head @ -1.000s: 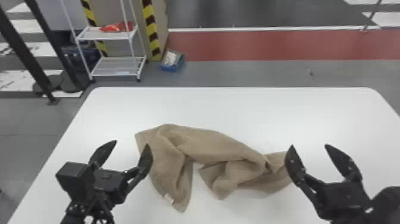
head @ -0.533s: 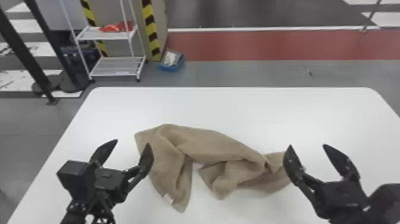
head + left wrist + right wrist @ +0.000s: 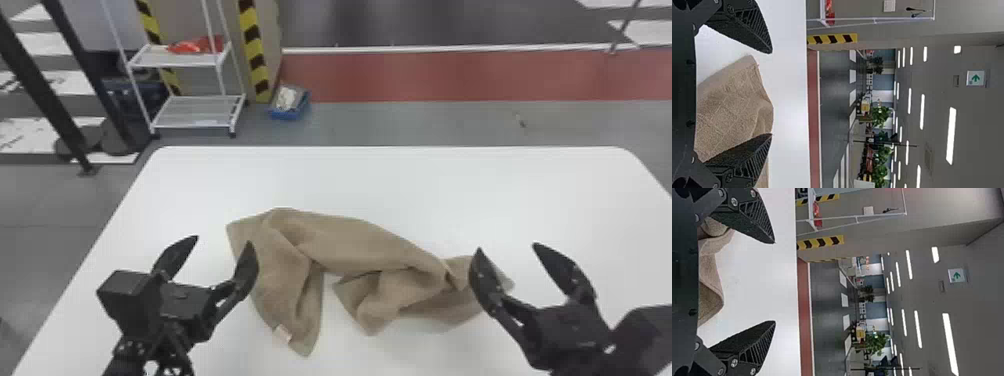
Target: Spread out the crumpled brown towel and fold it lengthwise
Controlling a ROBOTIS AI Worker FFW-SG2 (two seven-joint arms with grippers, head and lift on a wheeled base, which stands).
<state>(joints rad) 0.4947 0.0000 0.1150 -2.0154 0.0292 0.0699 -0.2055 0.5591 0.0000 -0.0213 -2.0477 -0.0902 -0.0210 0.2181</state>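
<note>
1. Brown towel [image 3: 350, 240]: lies crumpled on the white table [image 3: 400, 185], across the middle of its near half; a broad raised fold runs from the far left down toward the right; two lobes extend to the near side, a strip of bare tabletop between them.
2. White label [image 3: 282, 333]: on the near part of the left lobe, close to its edge.
3. Left gripper [image 3: 223, 240]: at the near left, its two fingers spread wide apart; its right finger [image 3: 245, 270] overlaps the towel's left border in the head view, though contact cannot be judged; in the left wrist view, towel cloth appears between the fingers.
4. Right gripper [image 3: 507, 246]: at the near right, its fingers likewise parted widely; its left finger [image 3: 482, 280] passes in front of the towel's right end in the head view, contact again uncertain; in the right wrist view, folded cloth shows toward one side of the gap, with white tabletop beside it.
5. Background, beyond the table: a white rack [image 3: 197, 112] at the far left, bearing a red item [image 3: 195, 46] on its upper shelf; a blue box [image 3: 290, 112] on the floor just right of the rack; a red floor band [image 3: 450, 75] extending to the right.
</note>
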